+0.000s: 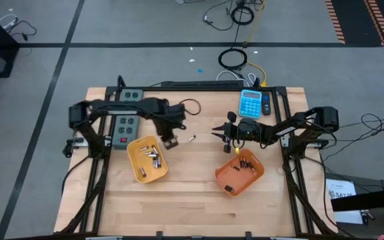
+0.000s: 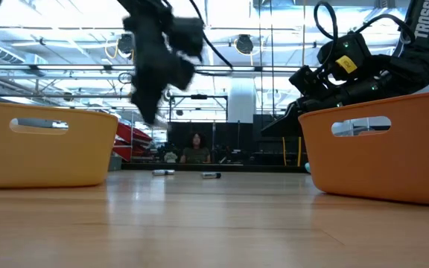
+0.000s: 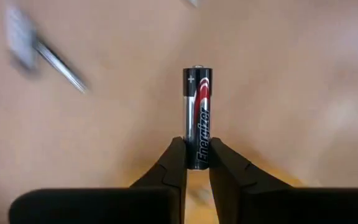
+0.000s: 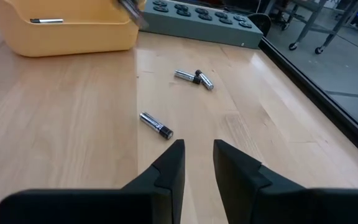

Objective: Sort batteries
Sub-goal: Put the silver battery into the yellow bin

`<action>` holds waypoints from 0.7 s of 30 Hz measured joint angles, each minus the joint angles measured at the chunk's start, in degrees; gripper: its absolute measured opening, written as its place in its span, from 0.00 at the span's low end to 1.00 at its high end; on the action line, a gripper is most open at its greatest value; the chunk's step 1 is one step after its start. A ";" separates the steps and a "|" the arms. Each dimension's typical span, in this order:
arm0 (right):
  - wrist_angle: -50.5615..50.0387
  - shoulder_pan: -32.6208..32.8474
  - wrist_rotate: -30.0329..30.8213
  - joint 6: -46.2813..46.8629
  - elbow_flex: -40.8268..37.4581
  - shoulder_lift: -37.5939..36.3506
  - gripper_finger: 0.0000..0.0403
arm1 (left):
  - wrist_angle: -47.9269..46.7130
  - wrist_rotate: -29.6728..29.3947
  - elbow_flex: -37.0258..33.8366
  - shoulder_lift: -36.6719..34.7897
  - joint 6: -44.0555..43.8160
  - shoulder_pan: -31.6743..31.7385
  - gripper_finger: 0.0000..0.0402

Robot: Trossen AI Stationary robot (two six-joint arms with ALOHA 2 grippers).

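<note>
My left gripper [image 1: 171, 142] hangs over the table just right of the yellow tray [image 1: 139, 175], shut on a black, red and silver battery [image 3: 197, 112]. The yellow tray holds several silvery batteries [image 1: 153, 155]. The orange tray [image 1: 227, 179] holds several dark ones [image 1: 244, 165]. My right gripper [image 4: 197, 155] stands slightly open and holds nothing, low over the table between the two trays [image 1: 222, 130]. Loose batteries lie on the wood: one [image 4: 156, 125] ahead of the right fingers and two touching ones [image 4: 194, 77] farther off. My left gripper pinches the battery's upper end between its two fingertips. The fingers come from above, pointing steeply down. The battery sticks out past the fingertips in line with them, plus end away from them. It is lifted clear of the table.
A grey button box [image 1: 127, 113] lies at the far left of the table, and a blue calculator [image 1: 250, 103] at the back, right of centre. One loose battery [image 1: 192, 139] lies between the grippers. Bare wood lies near the table's front edge [image 1: 185, 213]. A person [image 2: 196, 147] sits far behind the table.
</note>
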 joint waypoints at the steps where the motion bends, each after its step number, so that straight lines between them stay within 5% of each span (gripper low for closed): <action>1: -0.05 0.00 0.00 0.04 0.00 0.02 0.19 | -2.22 3.02 -0.43 -1.61 -2.09 -0.85 0.12; 8: -0.05 0.00 -0.19 1.51 0.00 0.02 0.19 | -7.93 7.06 -6.30 -8.97 -13.42 -9.80 0.12; 21: 0.14 0.80 -0.20 1.68 -0.02 0.02 0.19 | 0.26 -2.22 -25.70 -9.86 -22.91 -15.18 0.12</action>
